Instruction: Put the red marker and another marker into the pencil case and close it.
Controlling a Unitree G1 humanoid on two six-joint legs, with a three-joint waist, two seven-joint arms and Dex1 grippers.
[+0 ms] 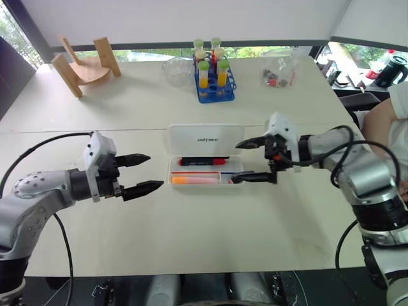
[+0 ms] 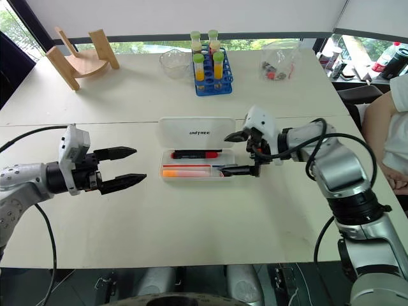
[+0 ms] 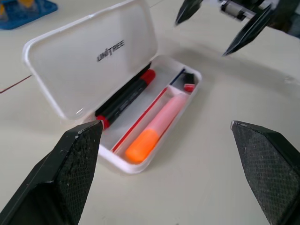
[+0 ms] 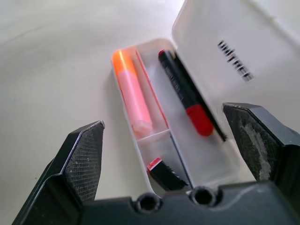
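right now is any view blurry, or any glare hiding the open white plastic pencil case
Left wrist view: the white plastic pencil case is sharp. Right wrist view: lid lettering smeared, slim red-capped black marker still clear. Eye views: bright windows, no glare on the case; stubby pale-pink highlighter readable.

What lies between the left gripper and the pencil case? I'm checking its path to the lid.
Only bare tabletop separates the left gripper from the pencil case, as the left eye view shows.

Silver arms (black cables), black pincers
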